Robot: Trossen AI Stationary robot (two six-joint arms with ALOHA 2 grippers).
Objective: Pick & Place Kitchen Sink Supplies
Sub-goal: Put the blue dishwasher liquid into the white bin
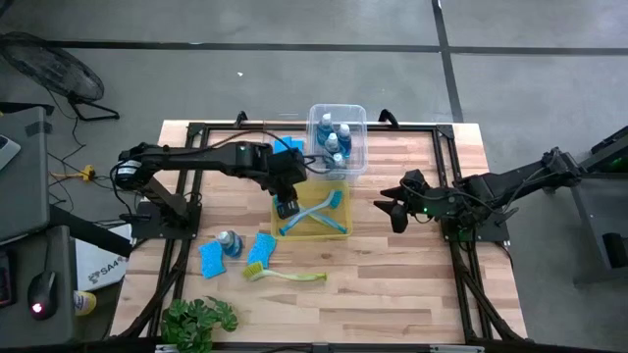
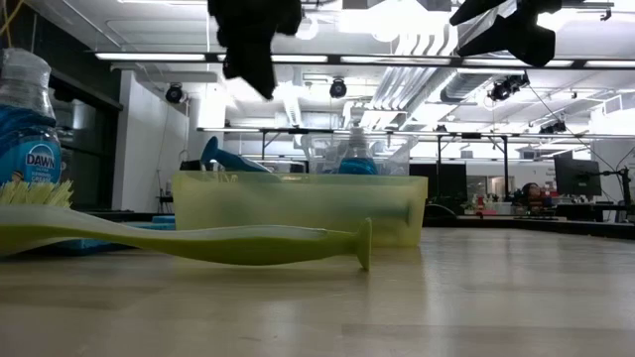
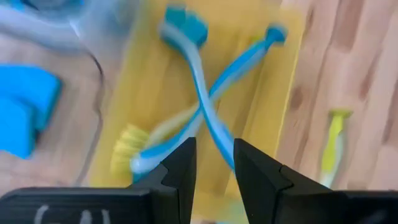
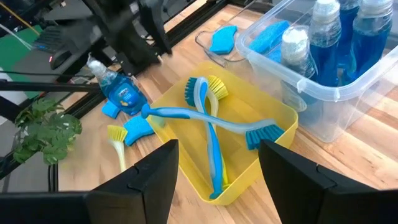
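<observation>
Two long-handled blue brushes (image 1: 314, 208) lie crossed inside the yellow bin (image 1: 339, 233). My left gripper (image 1: 287, 206) hovers above the bin's left end, fingers a little apart and holding nothing; its wrist view looks down on the brushes (image 3: 205, 106). My right gripper (image 1: 392, 211) waits open to the right of the bin, above the table. A yellow-green brush (image 1: 289, 277) lies flat on the table near the front edge, beside two blue sponges (image 1: 211, 258) and a standing blue-liquid bottle (image 1: 229, 241). More bottles (image 1: 334, 137) stand in the clear bin (image 1: 355, 113).
A green leafy plant (image 1: 201, 319) sits at the table's near-left corner. Another blue sponge (image 1: 289, 147) lies left of the clear bin, on the bare table. Bare wood lies to the right of and in front of the yellow bin.
</observation>
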